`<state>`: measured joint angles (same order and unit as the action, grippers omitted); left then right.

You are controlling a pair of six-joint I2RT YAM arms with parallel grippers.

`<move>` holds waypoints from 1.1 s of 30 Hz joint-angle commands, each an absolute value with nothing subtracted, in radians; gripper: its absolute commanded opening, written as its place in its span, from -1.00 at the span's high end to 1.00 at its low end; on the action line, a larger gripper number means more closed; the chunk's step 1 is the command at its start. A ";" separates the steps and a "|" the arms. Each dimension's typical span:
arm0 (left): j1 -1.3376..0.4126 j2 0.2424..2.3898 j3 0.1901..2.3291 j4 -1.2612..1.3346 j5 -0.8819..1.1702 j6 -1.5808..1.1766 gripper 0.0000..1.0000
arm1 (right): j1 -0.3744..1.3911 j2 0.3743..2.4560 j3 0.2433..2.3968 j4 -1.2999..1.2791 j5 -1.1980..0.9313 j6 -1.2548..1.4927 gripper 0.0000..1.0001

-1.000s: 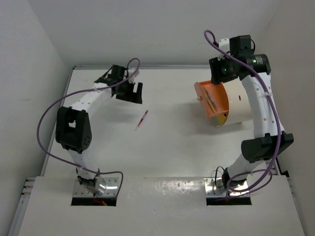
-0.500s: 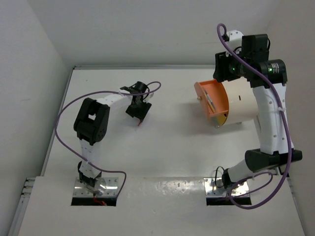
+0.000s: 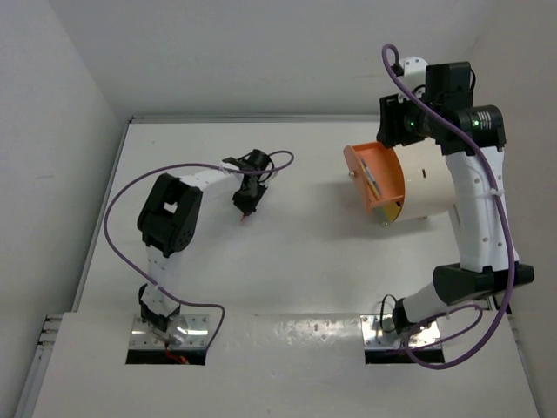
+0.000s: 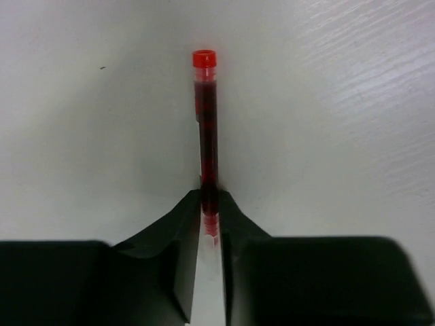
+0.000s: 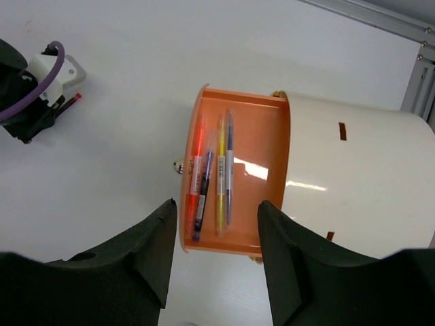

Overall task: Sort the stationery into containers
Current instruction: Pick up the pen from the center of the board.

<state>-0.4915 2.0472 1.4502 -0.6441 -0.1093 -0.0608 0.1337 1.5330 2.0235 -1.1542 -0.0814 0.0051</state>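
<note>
A red pen lies on the white table, and my left gripper is shut on its near end; from above the gripper stands over the pen left of centre. The container is a cream drum with its orange drawer slid out. In the right wrist view the drawer holds an orange-red pen, a dark blue pen, a yellow pen and a blue pen. My right gripper hangs open high above the drawer, holding nothing.
The table is walled in white at the back and both sides. A purple cable loops off the left arm. The drum stands close to the right wall rail.
My left gripper came down to the red pen and shut on it. The right arm rose slightly and then held still, jaws unchanged.
</note>
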 commanded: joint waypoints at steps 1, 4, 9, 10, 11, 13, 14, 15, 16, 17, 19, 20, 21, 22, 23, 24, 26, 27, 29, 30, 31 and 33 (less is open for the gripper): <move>-0.497 2.118 1.427 -0.623 -0.106 -0.064 0.61 | 0.138 1.522 2.014 -1.137 -0.089 0.020 -0.02; -0.495 2.112 1.427 -0.621 -0.069 -0.067 0.93 | 0.140 1.517 2.008 -1.134 -0.103 0.021 -0.01; -0.463 1.985 1.410 -0.551 0.043 -0.087 1.00 | 0.140 1.514 2.006 -1.134 -0.138 0.025 0.00; -0.453 1.955 1.411 -0.536 0.126 -0.094 1.00 | 0.140 1.513 2.005 -1.134 -0.147 0.028 0.00; -0.439 1.887 1.414 -0.516 0.185 -0.110 1.00 | 0.138 1.513 2.006 -1.128 -0.172 0.028 0.00; -0.394 1.763 1.410 -0.418 0.375 -0.159 1.00 | 0.140 1.512 2.014 -1.121 -0.219 0.034 0.05; -0.384 1.723 1.405 -0.376 0.440 -0.182 1.00 | 0.138 1.514 2.017 -1.121 -0.245 0.034 0.07; -0.365 1.683 1.385 -0.260 0.489 -0.221 1.00 | 0.140 1.511 2.022 -1.120 -0.271 0.035 0.09; -0.359 1.613 1.375 -0.194 0.568 -0.292 1.00 | 0.140 1.512 2.022 -1.118 -0.302 0.035 0.11; -0.354 1.586 1.365 -0.076 0.607 -0.326 1.00 | 0.143 1.511 2.020 -1.106 -0.375 0.035 0.15; -0.348 1.557 1.371 0.022 0.716 -0.441 1.00 | 0.146 1.505 2.002 -1.089 -0.452 0.044 0.18; -0.348 1.563 1.388 0.061 0.762 -0.481 1.00 | 0.150 1.497 1.993 -1.060 -0.515 0.051 0.19; -0.347 1.569 1.414 0.092 0.823 -0.526 1.00 | 0.162 1.494 1.977 -1.045 -0.540 0.057 0.19; -0.345 1.571 1.410 0.139 0.845 -0.635 1.00 | 0.173 1.490 1.971 -1.013 -0.555 0.070 0.18; -0.345 1.568 1.382 0.273 0.863 -0.694 1.00 | 0.182 1.491 1.971 -0.999 -0.577 0.078 0.16; -0.345 1.563 1.368 0.346 0.894 -0.813 1.00 | 0.204 1.493 1.977 -0.986 -0.583 0.086 0.15; -0.348 1.568 1.342 0.522 0.919 -0.921 1.00 | 0.221 1.502 1.982 -0.936 -0.604 0.130 0.15; -0.354 1.571 1.342 0.549 0.928 -0.981 1.00 | 0.222 1.502 1.974 -0.911 -0.615 0.155 0.16; -0.371 1.571 1.342 0.557 0.934 -0.996 1.00 | 0.225 1.493 1.953 -0.815 -0.641 0.237 0.19; -0.380 1.568 1.341 0.554 0.939 -0.989 1.00 | 0.229 1.490 1.931 -0.784 -0.662 0.261 0.22; -0.393 1.565 1.336 0.552 0.943 -0.988 1.00 | 0.233 1.488 1.927 -0.740 -0.669 0.294 0.22; -0.405 1.557 1.335 0.552 0.950 -0.986 1.00 | 0.253 1.500 1.934 -0.723 -0.680 0.313 0.24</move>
<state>-0.3752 1.5768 1.3346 0.4305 0.8871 -0.9096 0.2340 1.5101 1.9381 -0.8658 -0.6117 0.2173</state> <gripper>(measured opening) 0.146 0.381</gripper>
